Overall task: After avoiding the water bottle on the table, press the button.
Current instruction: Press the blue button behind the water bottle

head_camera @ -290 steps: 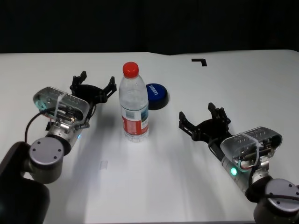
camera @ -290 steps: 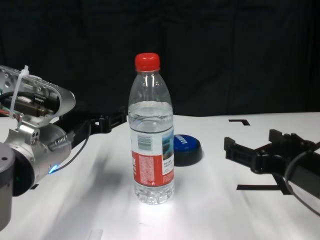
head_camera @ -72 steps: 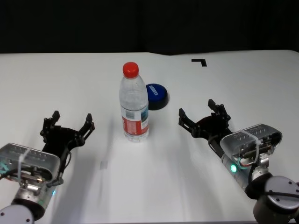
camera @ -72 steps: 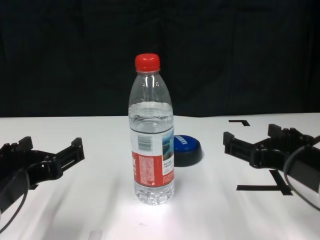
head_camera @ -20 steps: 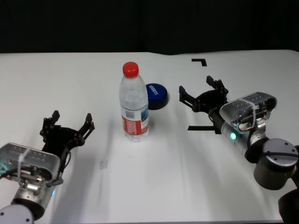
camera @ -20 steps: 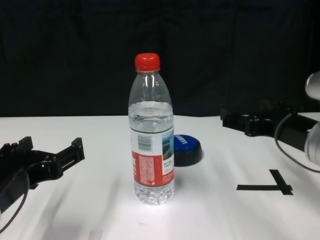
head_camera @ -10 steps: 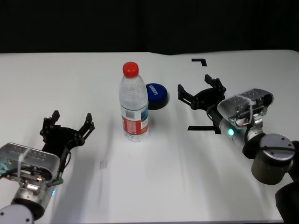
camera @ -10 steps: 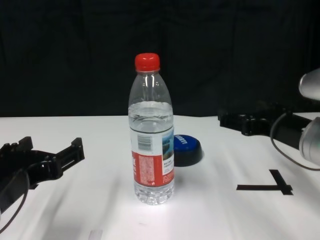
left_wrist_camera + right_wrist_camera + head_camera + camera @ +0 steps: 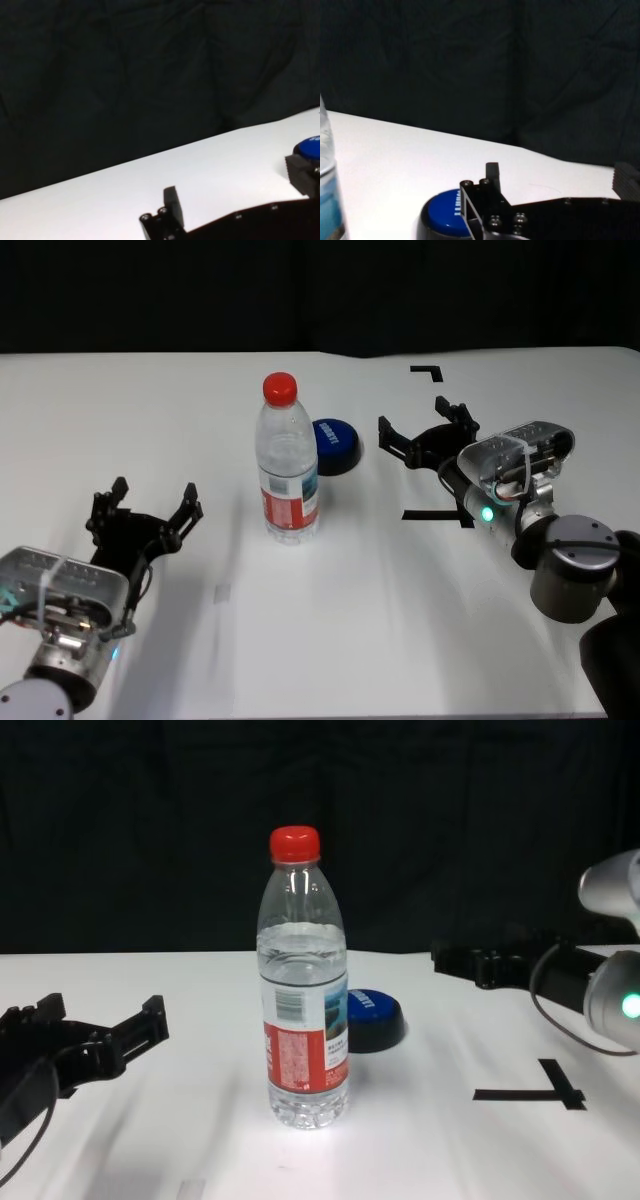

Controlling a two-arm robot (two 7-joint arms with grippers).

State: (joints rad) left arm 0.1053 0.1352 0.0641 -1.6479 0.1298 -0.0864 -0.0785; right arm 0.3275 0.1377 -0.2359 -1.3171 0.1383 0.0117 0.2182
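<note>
The water bottle [image 9: 288,462], clear with a red cap and a red-and-white label, stands upright mid-table; it also shows in the chest view [image 9: 305,990]. The blue dome button [image 9: 335,443] on its black base sits just behind it to the right, and shows in the chest view [image 9: 373,1017] and the right wrist view [image 9: 445,219]. My right gripper [image 9: 420,422] is open and empty, held above the table a little right of the button, clear of the bottle. My left gripper [image 9: 148,504] is open and empty, parked at the front left.
The white table [image 9: 340,600] carries a black tape T mark [image 9: 428,513] under my right forearm and a black corner mark [image 9: 428,370] at the back right. A small pale mark [image 9: 223,592] lies in front of the bottle.
My right gripper has moved a little farther back and left toward the button, still open. The bottle and the button have not moved, but my left arm has moved to the front left.
</note>
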